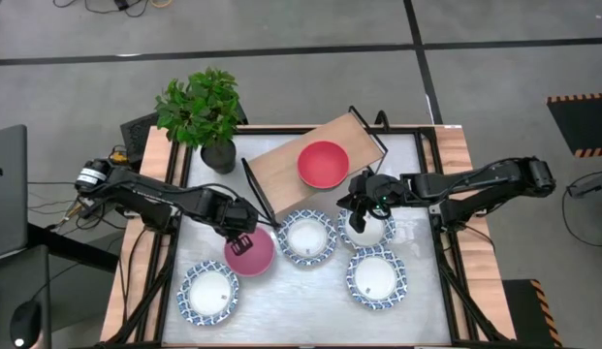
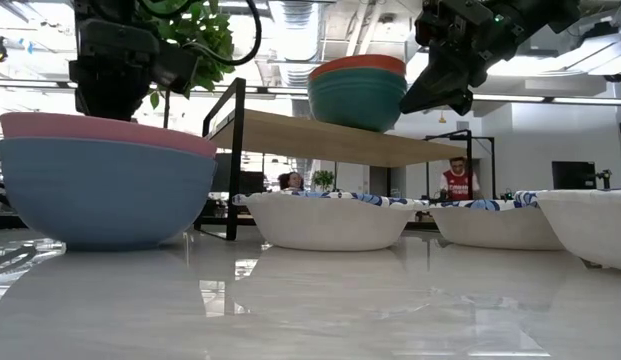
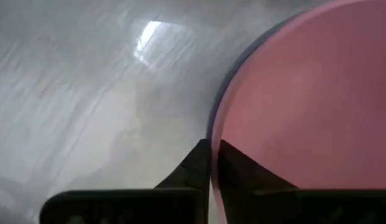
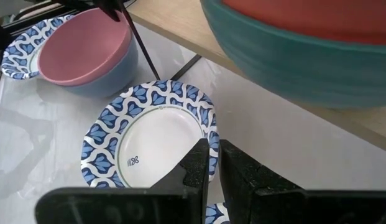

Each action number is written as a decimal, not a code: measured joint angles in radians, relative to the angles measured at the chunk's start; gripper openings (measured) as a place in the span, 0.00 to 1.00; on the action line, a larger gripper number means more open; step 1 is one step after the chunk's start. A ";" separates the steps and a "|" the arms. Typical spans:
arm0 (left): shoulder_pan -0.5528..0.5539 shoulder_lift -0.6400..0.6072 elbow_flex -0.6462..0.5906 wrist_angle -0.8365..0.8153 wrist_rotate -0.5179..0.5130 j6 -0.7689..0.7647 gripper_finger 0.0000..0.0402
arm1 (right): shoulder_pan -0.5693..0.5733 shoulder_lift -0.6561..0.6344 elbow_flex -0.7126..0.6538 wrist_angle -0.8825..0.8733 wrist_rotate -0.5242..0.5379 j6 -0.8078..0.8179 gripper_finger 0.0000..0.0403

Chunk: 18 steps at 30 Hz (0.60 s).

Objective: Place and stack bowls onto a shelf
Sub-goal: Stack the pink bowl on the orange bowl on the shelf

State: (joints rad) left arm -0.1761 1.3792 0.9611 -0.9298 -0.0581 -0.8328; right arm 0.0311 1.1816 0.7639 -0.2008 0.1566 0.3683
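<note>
A pink bowl (image 1: 252,254) sits nested in a blue bowl (image 2: 105,195) at the table's left front. My left gripper (image 3: 211,165) is shut on that stack's rim. My right gripper (image 1: 360,210) hangs shut in the air over a blue-patterned white bowl (image 1: 368,231), holding nothing. It is raised to about shelf height in the low view (image 2: 440,88). The light-wood shelf (image 1: 281,170) stands slantwise at the back. It carries a red bowl (image 1: 323,163) nested in a teal-green one (image 2: 358,98). Three more white bowls rest on the table: one in the middle (image 4: 149,137), one front right (image 1: 376,277), one front left (image 1: 208,292). My left gripper pinches the rim of the pink-and-blue stack (image 3: 212,134) on the side toward the table's back edge. One finger (image 3: 193,168) is outside and one finger (image 3: 242,171) is inside the pink bowl. It points almost straight down, its arm coming from the left. The stack rests upright on the table.
A potted plant (image 1: 202,107) stands at the far left corner beside the shelf's black end frame (image 1: 257,194). Wooden strips edge the tabletop (image 1: 417,174) on both sides. People sit in the room beyond, seen under the shelf (image 2: 455,180).
</note>
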 joint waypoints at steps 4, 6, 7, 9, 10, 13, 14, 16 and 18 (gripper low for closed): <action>0.000 0.000 0.002 -0.001 0.004 -0.017 0.01 | 0.000 0.000 0.000 0.000 0.000 0.000 0.16; 0.000 0.000 0.011 -0.002 0.015 -0.033 0.01 | 0.000 0.000 0.000 0.000 0.000 0.000 0.16; 0.001 0.000 0.022 -0.005 0.020 -0.042 0.01 | 0.000 0.000 0.000 0.000 0.000 0.000 0.16; 0.001 0.000 0.051 -0.021 0.020 -0.062 0.00 | 0.000 0.000 0.000 0.000 0.000 -0.002 0.16; 0.001 0.000 0.067 -0.032 0.021 -0.073 0.00 | 0.000 0.000 0.000 0.000 0.000 -0.003 0.16; 0.001 0.000 0.129 -0.063 0.019 -0.097 0.00 | 0.000 0.000 0.000 0.000 0.000 -0.003 0.16; 0.001 0.000 0.152 -0.078 0.019 -0.100 0.00 | 0.000 0.000 0.000 -0.001 0.000 -0.003 0.16; 0.001 0.000 0.197 -0.113 0.017 -0.114 0.00 | 0.000 0.000 0.000 -0.001 0.000 -0.003 0.16; 0.001 0.001 0.243 -0.131 0.010 -0.139 0.00 | 0.000 0.000 0.000 -0.001 0.000 -0.003 0.16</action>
State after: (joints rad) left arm -0.1749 1.3797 1.2045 -1.0613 -0.0482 -0.9715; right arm 0.0307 1.1816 0.7639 -0.2016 0.1566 0.3656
